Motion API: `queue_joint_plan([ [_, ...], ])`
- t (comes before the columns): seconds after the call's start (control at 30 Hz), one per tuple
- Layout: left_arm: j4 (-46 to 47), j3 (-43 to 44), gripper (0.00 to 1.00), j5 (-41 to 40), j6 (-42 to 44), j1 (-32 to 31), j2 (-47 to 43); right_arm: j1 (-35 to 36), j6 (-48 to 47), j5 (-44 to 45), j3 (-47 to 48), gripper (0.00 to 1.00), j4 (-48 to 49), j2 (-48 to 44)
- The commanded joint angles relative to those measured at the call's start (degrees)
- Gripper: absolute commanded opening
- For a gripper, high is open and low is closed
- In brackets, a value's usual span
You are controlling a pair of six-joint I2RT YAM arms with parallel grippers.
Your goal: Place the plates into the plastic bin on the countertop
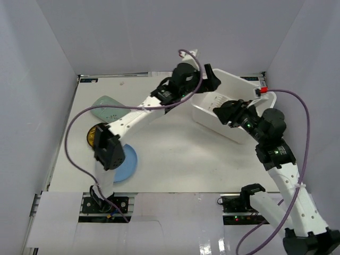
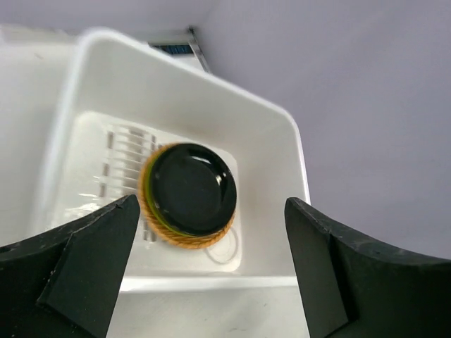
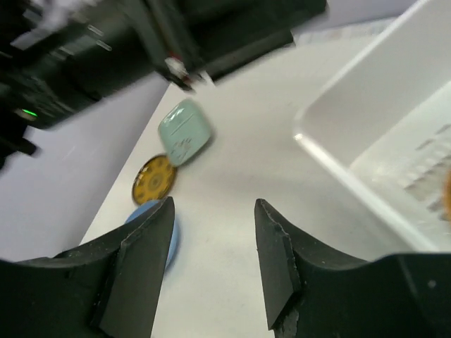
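The white plastic bin (image 1: 240,79) stands at the back right of the countertop (image 1: 175,151). In the left wrist view the bin (image 2: 268,134) holds a stack: a glossy black plate (image 2: 190,189) on top, a lime green rim and a woven orange-tan plate (image 2: 184,241) under it. My left gripper (image 1: 208,79) hangs open and empty over the bin (image 2: 211,243). My right gripper (image 1: 219,112) is open and empty at the bin's near-left side (image 3: 215,236). On the left lie the mint-green oblong plate (image 1: 106,108), a gold-patterned plate (image 1: 93,136) and the light blue plate (image 1: 127,163).
The left arm stretches diagonally over the table's middle and hides part of the gold-patterned and blue plates. Purple cables loop above both arms. Grey walls close in the table on three sides. The right wrist view shows the mint plate (image 3: 184,130), gold plate (image 3: 153,179) and bin rim (image 3: 338,169).
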Motion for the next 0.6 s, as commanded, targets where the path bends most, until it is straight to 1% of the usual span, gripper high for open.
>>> queue_joint_plan([
  [0.0, -0.6, -14.4, 0.95, -7.1, 7.0, 4.7, -20.4, 15.7, -2.2, 6.2, -0.8, 0.56, 3.3, 5.4],
  [0.03, -0.5, -19.3, 0.95, -7.9, 6.3, 8.3, -27.9, 19.2, -3.5, 8.2, -0.3, 0.56, 4.0, 7.2],
  [0.07, -0.5, -24.1, 0.94, -8.3, 5.2, 10.7, -31.7, 22.7, -3.8, 11.9, -0.3, 0.56, 4.9, 9.0],
  [0.1, -0.5, -34.1, 0.94, -7.0, 4.2, 13.3, -35.4, 28.7, -4.0, 13.7, -0.3, 0.56, 6.0, 13.2],
  [0.13, -0.4, -38.8, 0.94, -6.2, 1.7, 19.0, -39.1, 31.3, -4.1, 14.9, 0.0, 0.57, 8.9, 15.7],
  [0.17, -1.0, -43.2, 0.93, -4.5, 0.2, 21.6, -46.5, 36.2, -4.2, 17.7, 1.0, 0.57, 9.9, 21.1],
  [0.2, -1.8, -47.1, 0.93, -4.3, -0.8, 24.0, -50.2, 38.5, -4.2, 18.9, 1.7, 0.58, 11.0, 23.7],
  [0.23, -3.6, -54.2, 0.92, -5.3, -1.1, 27.1, -53.8, 40.5, -4.2, 19.9, 2.5, 0.6, 12.0, 26.9],
  [0.27, -4.8, -57.2, 0.92, -7.3, -1.1, 27.8, -57.5, 42.5, -4.1, 20.8, 3.5, 0.61, 13.5, 29.8],
  [0.3, -6.3, -59.7, 0.92, -12.1, -0.9, 28.5, -64.2, 45.6, -4.1, 21.3, 5.9, 0.63, 14.2, 35.9],
  [0.33, -9.3, -63.4, 0.92, -14.9, -0.7, 28.6, -67.3, 46.9, -4.0, 21.9, 7.2, 0.66, 14.7, 39.0],
  [0.37, -11.3, -65.1, 0.91, -20.0, -0.2, 28.7, -72.5, 49.1, -3.6, 22.4, 9.9, 0.7, 15.5, 44.8],
  [0.4, -11.3, -66.6, 0.91, -22.6, 0.3, 28.7, -74.8, 50.1, -3.4, 22.1, 11.4, 0.7, 15.7, 47.5],
  [0.43, -13.2, -67.9, 0.9, -25.0, 0.8, 28.8, -76.5, 50.8, -3.2, 21.9, 13.0, 0.73, 15.9, 50.2],
  [0.47, -14.3, -70.0, 0.9, -27.2, -0.4, 28.8, -78.1, 51.4, -2.8, 21.2, 14.6, 0.73, 16.1, 52.6],
  [0.5, -15.4, -70.7, 0.89, -29.1, -1.1, 28.8, -80.5, 52.3, -2.7, 20.5, 16.2, 0.75, 16.2, 57.1],
  [0.53, -16.5, -71.6, 0.89, -30.8, -1.6, 28.8, -81.4, 52.5, -2.4, 20.2, 19.7, 0.77, 15.9, 59.5],
  [0.57, -16.9, -73.1, 0.89, -31.7, -3.6, 28.8, -82.0, 52.6, -2.2, 19.7, 21.7, 0.78, 15.5, 63.8],
])
